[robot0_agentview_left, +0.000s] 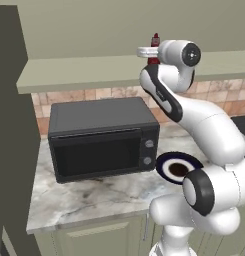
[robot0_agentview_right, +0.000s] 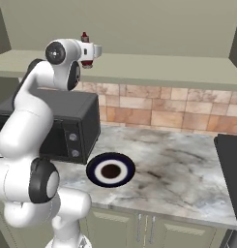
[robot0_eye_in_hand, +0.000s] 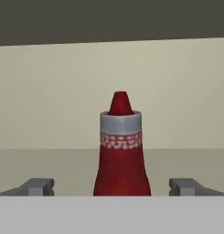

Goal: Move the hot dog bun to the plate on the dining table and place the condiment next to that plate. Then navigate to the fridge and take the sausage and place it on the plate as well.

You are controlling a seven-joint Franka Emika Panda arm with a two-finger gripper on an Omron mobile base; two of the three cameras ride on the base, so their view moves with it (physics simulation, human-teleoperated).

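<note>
Marble counter (robot0_agentview_right: 187,169) over pale green cabinets (robot0_agentview_right: 139,230). Terracotta tile backsplash (robot0_agentview_right: 163,109) beneath a long pale green shelf (robot0_agentview_left: 74,72). Black microwave (robot0_agentview_left: 101,137) near the counter's left end (door shut). Olive wall (robot0_agentview_right: 163,24) above; even, flat light.

Your arm (robot0_agentview_left: 204,125) rises from the base, bends at the elbow and reaches up high, wrist level. Your gripper (robot0_eye_in_hand: 112,186) points horizontally forward, its two fingertips (robot0_eye_in_hand: 38,186) spread wide apart.
</note>
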